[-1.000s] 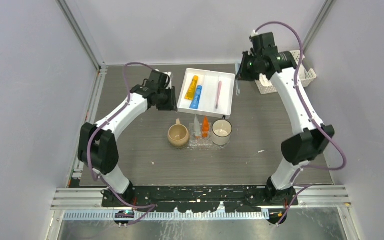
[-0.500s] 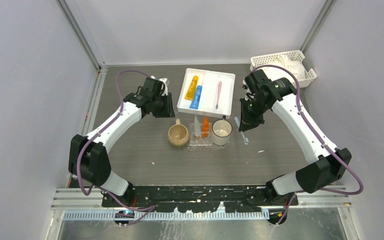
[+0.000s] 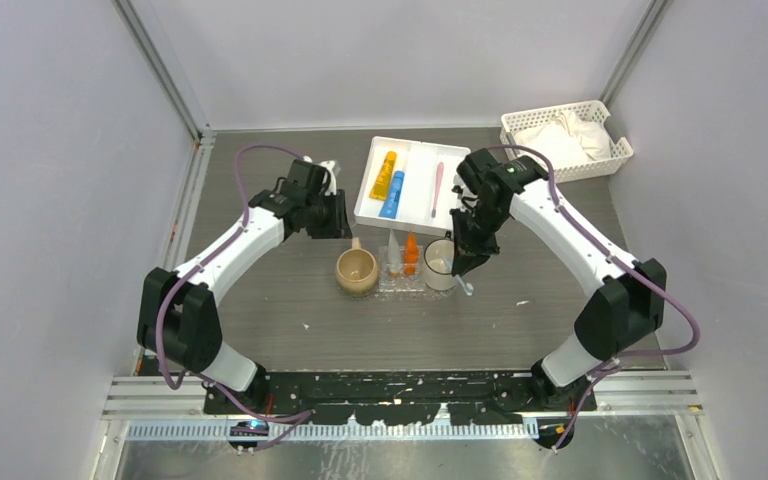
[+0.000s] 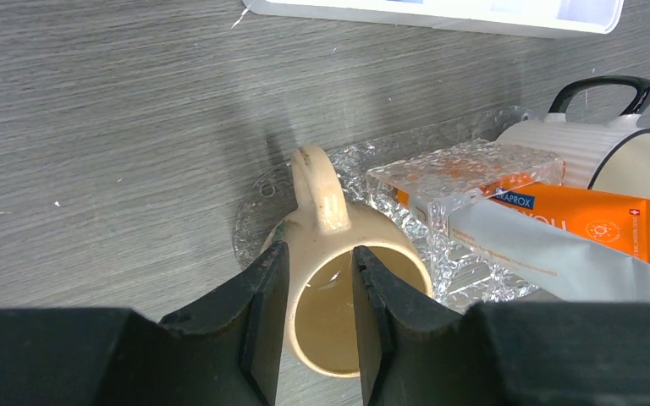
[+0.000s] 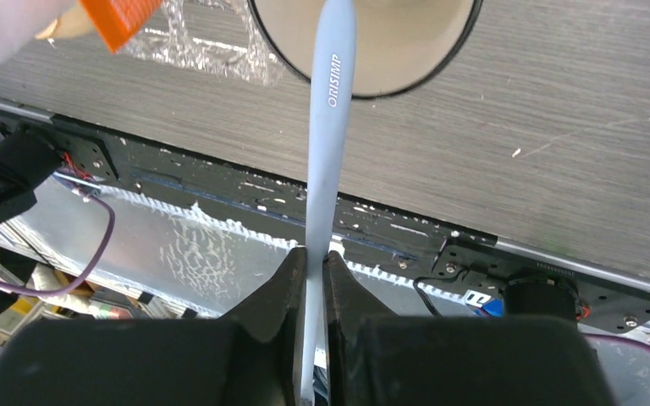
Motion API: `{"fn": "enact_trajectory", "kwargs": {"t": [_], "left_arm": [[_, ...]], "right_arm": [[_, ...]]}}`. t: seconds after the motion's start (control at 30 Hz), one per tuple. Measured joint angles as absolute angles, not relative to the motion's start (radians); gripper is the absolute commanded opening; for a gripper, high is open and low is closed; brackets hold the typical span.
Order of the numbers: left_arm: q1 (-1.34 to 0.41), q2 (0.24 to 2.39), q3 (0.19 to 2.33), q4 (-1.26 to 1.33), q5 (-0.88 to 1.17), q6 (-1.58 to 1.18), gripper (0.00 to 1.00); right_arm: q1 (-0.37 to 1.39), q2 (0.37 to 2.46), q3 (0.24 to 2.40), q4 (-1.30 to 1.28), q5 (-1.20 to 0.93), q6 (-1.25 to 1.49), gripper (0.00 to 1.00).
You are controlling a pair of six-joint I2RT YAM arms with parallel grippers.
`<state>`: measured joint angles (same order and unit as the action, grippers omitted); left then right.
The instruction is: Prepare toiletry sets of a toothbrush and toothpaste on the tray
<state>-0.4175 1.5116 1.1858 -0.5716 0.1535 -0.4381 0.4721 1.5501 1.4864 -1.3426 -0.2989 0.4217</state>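
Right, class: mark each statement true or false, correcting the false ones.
1. The right gripper is shut on a grey-blue plastic toothbrush. True.
2. An orange toothpaste tube sits on the clear textured plastic tray between a beige ceramic mug and a white black-rimmed mug. True.
3. The pink toothbrush stands in the beige mug. False: it lies in the white compartmented tray.
4. The left gripper grips the beige mug's handle. False: it is open, holding nothing.

Tan mug (image 3: 356, 270), white mug (image 3: 438, 263), slotted basket (image 3: 585, 168)
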Motion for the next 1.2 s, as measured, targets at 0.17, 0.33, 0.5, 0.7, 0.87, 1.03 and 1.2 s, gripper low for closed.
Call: {"fn": "enact_trajectory", "kwargs": {"t": [0.17,0.33,0.5,0.7,0.87,1.03,1.2], "left_arm": [[-0.417,1.512,1.182,-0.568,0.155,-0.438,0.35],[-0.417,1.512,1.182,-0.565,0.155,-0.438,0.35],[-0.416,1.514,1.182,-0.565,0.155,-0.438,0.35],[-0.416,1.517,1.182,-0.565,0.154,-0.438,0.35],[-0.417,1.517,1.182,-0.556,0.132,-0.438,0.35],[-0.416,1.520,1.182,-0.503,0.096,-0.438,0.37],[-0.416,1.520,1.169,-0.449,0.056,-0.437,0.37]], "right_arm": [[0.472,1.627,1.486,-1.294,-0.313,0.423,0.09],[0.472,1.702,1.487,-1.253,-0.331,0.424,0.37],[0.454,1.761,1.510,-1.241,-0.343,0.416,0.54],[0.403,1.789,1.682,-1.259,-0.344,0.414,0.57],[0.376,1.882,2.025,-1.256,-0.322,0.416,0.56],[0.387,2.112,2.365,-1.229,-0.308,0.419,0.56],[0.420,2.346,2.476,-1.164,-0.304,0.422,0.56]]}}
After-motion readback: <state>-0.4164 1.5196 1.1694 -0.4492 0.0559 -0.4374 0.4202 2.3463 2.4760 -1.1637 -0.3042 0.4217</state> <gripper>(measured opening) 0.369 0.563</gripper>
